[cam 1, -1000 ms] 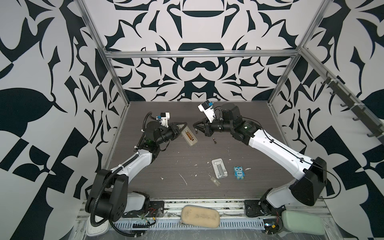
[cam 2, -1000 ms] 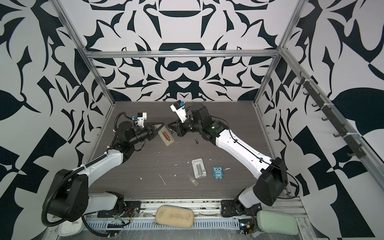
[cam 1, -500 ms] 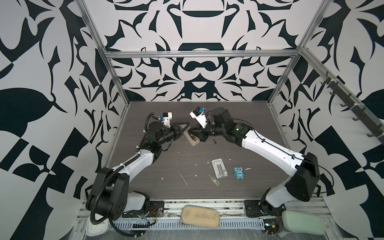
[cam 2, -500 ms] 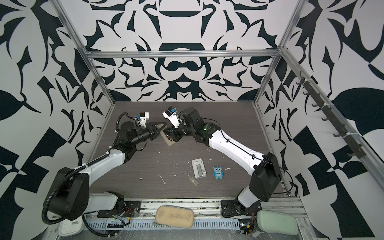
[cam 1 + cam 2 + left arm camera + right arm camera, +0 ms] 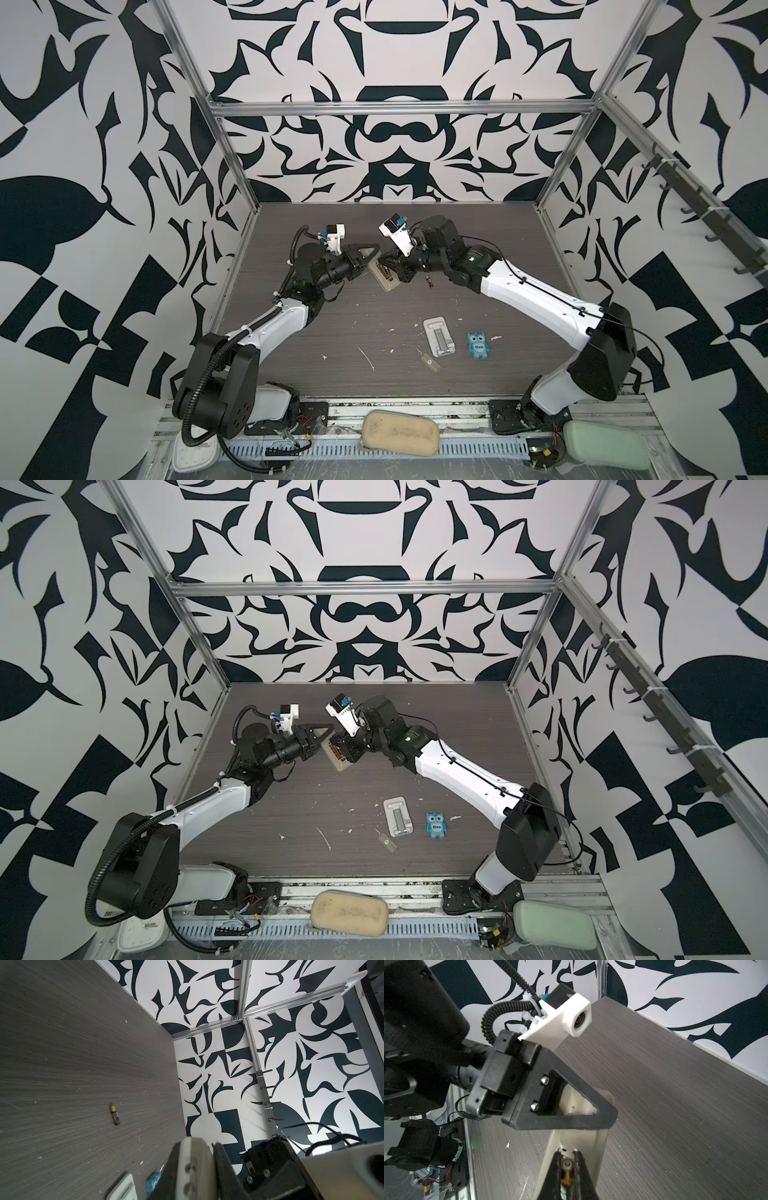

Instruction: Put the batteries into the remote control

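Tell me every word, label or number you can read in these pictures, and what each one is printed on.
"One": on the belly of the blue owl figure, readable in both top views.
Loose battery: some marking on its dark wrap, too small to read.
Remote control: no lettering can be made out.
Nothing else legible.

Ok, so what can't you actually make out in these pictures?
- Battery in the right pincer: right wrist view shows only its tip; the fingers cover the rest, so whether it sits in the remote control is unclear.
- Remote control's button side: turned away from every camera.
- Left pincer's far finger: behind the remote control in the right wrist view.
- Small grey piece beside the stand: too small in both top views to identify.
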Controlling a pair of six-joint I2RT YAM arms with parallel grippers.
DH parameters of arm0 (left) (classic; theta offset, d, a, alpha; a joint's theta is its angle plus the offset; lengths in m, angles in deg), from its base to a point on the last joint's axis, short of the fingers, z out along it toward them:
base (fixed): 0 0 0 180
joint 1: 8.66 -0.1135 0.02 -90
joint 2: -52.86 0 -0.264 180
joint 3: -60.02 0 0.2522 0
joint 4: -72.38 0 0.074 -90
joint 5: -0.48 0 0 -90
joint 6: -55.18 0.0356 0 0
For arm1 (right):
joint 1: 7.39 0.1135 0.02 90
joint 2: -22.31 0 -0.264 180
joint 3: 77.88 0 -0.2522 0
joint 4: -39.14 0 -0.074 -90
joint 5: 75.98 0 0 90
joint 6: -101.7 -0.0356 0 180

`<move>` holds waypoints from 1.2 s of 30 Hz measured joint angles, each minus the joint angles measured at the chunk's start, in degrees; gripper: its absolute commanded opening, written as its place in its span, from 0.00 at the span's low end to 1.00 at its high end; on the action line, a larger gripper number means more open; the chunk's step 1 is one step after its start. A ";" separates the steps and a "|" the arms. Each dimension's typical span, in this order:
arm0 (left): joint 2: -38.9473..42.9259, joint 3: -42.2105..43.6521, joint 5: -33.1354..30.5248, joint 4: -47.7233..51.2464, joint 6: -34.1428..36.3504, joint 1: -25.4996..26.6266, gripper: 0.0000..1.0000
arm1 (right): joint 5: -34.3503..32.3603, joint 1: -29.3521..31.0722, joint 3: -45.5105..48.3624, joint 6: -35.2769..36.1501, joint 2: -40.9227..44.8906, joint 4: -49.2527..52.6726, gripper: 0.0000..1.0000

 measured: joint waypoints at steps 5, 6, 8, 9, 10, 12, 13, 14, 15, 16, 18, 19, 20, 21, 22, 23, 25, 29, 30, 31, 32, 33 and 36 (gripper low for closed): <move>0.00 -0.02 -0.02 0.00 -0.11 0.09 0.00 | -0.63 0.07 0.11 0.96 -0.02 0.11 0.00; -0.02 -0.02 -0.02 0.02 -0.11 0.09 0.00 | -0.70 0.09 0.22 1.11 -0.02 0.11 0.00; -0.11 -0.02 -0.02 0.04 -0.11 0.09 0.00 | -0.90 0.20 0.52 1.49 0.00 0.09 0.00; -0.20 -0.02 -0.04 0.07 -0.09 0.09 0.00 | -1.03 0.24 0.68 1.73 0.02 0.07 0.00; -0.24 -0.02 -0.04 0.11 -0.07 0.11 0.00 | -1.11 0.28 0.79 2.03 0.02 0.11 0.00; -0.28 -0.02 -0.09 0.11 -0.07 0.13 0.00 | -1.42 0.39 0.83 2.47 0.02 0.13 0.00; -0.31 -0.02 -0.09 0.11 -0.07 0.13 0.00 | -1.60 0.48 0.85 2.67 0.04 0.15 0.00; -0.31 -0.02 -0.09 0.11 -0.07 0.13 0.00 | -1.77 0.57 0.87 2.89 0.04 0.17 0.00; -0.31 -0.02 -0.09 0.13 -0.02 0.13 0.00 | -1.92 0.63 0.87 3.10 0.04 0.20 0.00; -0.31 -0.02 -0.09 0.13 0.00 0.13 0.00 | -2.08 0.70 0.90 3.30 0.04 0.24 0.00; -0.31 -0.02 -0.09 0.15 0.17 0.13 0.00 | -2.25 0.76 1.11 3.52 0.13 0.24 0.00; -0.33 -0.02 -0.09 0.17 0.22 0.13 0.00 | -2.34 0.79 1.29 3.56 0.20 0.22 0.00; -0.33 -0.02 -0.09 0.33 0.31 0.15 0.00 | -2.43 0.83 1.46 3.61 0.28 0.22 0.00; -0.33 -0.02 -0.09 0.48 0.35 0.20 0.00 | -2.58 0.87 1.60 3.63 0.33 0.22 0.00; -0.33 -0.02 -0.09 0.59 0.39 0.24 0.00 | -2.73 0.94 1.73 3.63 0.39 0.22 0.00; -0.33 -0.02 -0.11 0.72 0.46 0.31 0.00 | -2.89 0.96 1.75 3.63 0.42 0.31 0.00; -0.33 -0.15 -0.17 1.14 0.68 0.35 0.00 | -3.23 1.01 1.81 3.63 0.42 0.44 0.00; -0.33 -0.33 -0.31 1.79 1.18 0.42 0.00 | -4.24 1.14 1.84 3.63 0.42 0.72 0.00; -0.33 -0.33 -0.33 1.86 1.27 0.42 0.00 | -4.52 1.20 1.84 3.61 0.42 0.79 0.00; -0.33 -0.33 -0.39 1.95 1.42 0.44 0.00 | -4.87 1.29 1.84 3.61 0.42 0.85 0.00; -0.33 -0.33 -0.48 2.03 1.53 0.46 0.00 | -5.20 1.36 1.84 3.63 0.42 0.98 0.00; -0.31 -0.33 -0.52 2.10 1.68 0.46 0.00 | -5.42 1.40 1.84 3.63 0.42 1.05 0.00; -0.31 -0.33 -0.76 2.34 2.03 0.48 0.00 | -6.14 1.46 1.84 3.61 0.42 1.25 0.00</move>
